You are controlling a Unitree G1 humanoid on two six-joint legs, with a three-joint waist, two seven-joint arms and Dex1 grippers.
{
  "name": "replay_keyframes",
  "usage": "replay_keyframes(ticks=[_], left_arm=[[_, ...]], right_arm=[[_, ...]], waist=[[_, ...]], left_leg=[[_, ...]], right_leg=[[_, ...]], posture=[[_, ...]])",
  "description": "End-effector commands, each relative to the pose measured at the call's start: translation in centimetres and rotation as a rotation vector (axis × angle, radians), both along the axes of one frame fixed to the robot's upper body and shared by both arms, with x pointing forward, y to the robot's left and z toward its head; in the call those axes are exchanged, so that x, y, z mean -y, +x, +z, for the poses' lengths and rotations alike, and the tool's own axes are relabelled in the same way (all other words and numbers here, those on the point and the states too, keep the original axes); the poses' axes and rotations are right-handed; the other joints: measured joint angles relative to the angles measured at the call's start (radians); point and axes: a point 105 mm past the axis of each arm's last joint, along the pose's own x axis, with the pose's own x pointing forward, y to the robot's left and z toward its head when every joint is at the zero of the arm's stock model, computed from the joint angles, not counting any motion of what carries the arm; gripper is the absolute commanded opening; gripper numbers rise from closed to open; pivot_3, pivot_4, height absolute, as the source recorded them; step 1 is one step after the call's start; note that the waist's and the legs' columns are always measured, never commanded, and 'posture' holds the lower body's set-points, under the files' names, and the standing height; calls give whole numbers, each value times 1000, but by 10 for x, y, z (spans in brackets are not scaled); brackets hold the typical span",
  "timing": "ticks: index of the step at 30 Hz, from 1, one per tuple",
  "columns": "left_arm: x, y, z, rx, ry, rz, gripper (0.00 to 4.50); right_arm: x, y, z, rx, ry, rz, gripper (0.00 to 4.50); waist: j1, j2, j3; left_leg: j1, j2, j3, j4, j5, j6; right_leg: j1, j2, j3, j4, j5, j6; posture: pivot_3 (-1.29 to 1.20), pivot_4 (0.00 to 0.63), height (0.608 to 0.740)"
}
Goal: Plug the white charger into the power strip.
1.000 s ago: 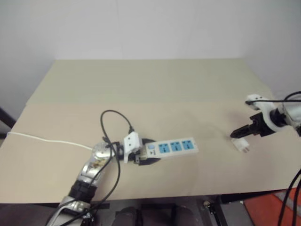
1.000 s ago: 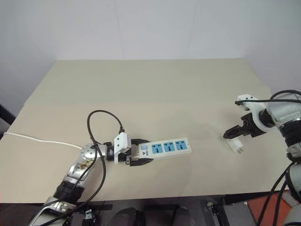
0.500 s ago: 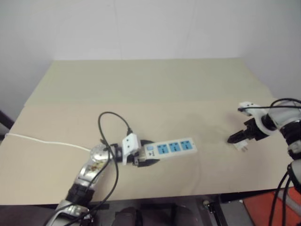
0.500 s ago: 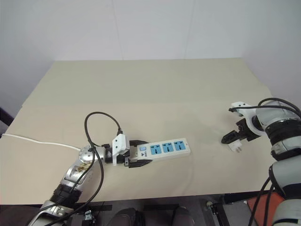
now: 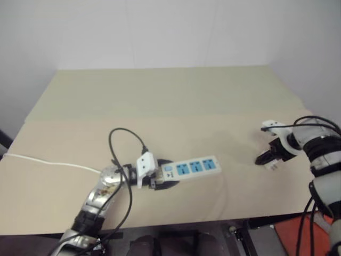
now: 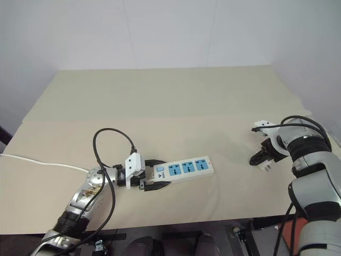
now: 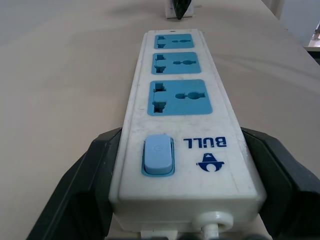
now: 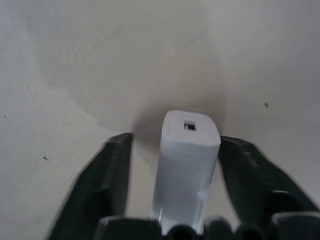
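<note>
A: Where is the long white plastic power strip [image 6: 181,168] with three blue socket panels lying?

B: It is resting flat on the beige table [image 6: 160,106], near the front edge. The left gripper [image 6: 152,180] is clamping its switch end, one black finger pressing against each long side, and a thin white cord [image 5: 50,160] is trailing away from that end toward the table's left edge.

A: And the small white cube-shaped charger [image 8: 187,165]?

B: It is sitting on the table well to the right of the power strip's far end. The right gripper [image 6: 259,159] is pointing steeply down over it, its two black fingers [image 8: 112,172] straddling the charger, with a gap showing on each side, so they are standing partly apart and not pinching it.
</note>
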Motion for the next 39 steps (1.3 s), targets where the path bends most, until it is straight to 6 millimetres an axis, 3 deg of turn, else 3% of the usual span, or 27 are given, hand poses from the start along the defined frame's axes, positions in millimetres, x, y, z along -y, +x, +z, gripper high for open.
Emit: replay_keyframes(ticks=[1, 3, 10, 14, 16, 21, 24, 28, 32, 39], left_arm=[[4, -5, -1, -5, 11, -24, 3277], [4, -6, -1, -7, 13, -24, 3277], [2, -2, -1, -4, 20, -20, 3277], [1, -2, 0, -6, 24, -32, 3277], [0, -1, 1, -11, 22, -42, 3277], [-3, 1, 0, -45, 42, -121, 3277], [-6, 6, 1, -53, 58, -147, 3277], [-7, 14, 2, -42, 82, -176, 3277], [-7, 18, 2, -25, 96, -190, 3277], [-4, 16, -4, -14, 94, -205, 3277]], right_arm=[[1, 6, 10, 48, 6, -4, 1799], [1, 8, 9, 58, -1, -3, 1130], [0, 10, 8, 74, 10, -1, 1091], [-4, 17, 26, 173, 43, 52, 1091], [-14, 24, 45, 302, 93, 116, 1091], [-59, 21, 99, 642, 315, 318, 1091], [-84, 10, 108, 752, 407, 417, 1091], [-122, -7, 104, 882, 539, 519, 1091], [-158, -21, 89, 891, 659, 598, 1091], [-199, -42, 73, 840, 827, 747, 1091]], waist=[[0, 0, 0], [-1, 0, 0], [-4, 0, 0], [-4, 1, 0], [-3, 2, 0], [0, 2, 0], [3, 2, 0], [2, 1, 0], [2, 2, 0], [3, 2, 0]], left_leg=[[0, 0, 0, 0, 0, 0], [0, 0, 0, 0, 0, 0], [6, 1, 0, -1, 0, -1], [5, 0, 0, -1, 0, -1], [4, 0, 0, -2, 0, -1], [4, 1, -1, -3, 1, -2], [5, 1, -1, -3, 1, -3], [5, 1, -1, -3, 1, -2], [5, 0, -1, -3, 1, -2], [5, 0, -2, -3, 1, -2]], right_leg=[[0, 0, 0, 0, 0, 0], [0, 0, 0, 0, 0, 0], [6, 0, 0, 0, 0, 0], [4, 0, 0, 0, 0, 0], [4, 0, 0, 0, 0, 0], [4, 1, -1, 0, 0, -1], [4, 1, -2, 0, 0, -1], [6, 1, -2, 0, 0, -1], [5, 1, -2, 0, 0, -1], [6, 2, -2, 0, 0, -1]], posture=[[0, 150, 740], [0, 150, 740], [0, 150, 740], [0, 150, 740], [0, 150, 740], [0, 150, 740], [0, 150, 740], [0, 150, 740], [0, 150, 740], [0, 150, 740]])
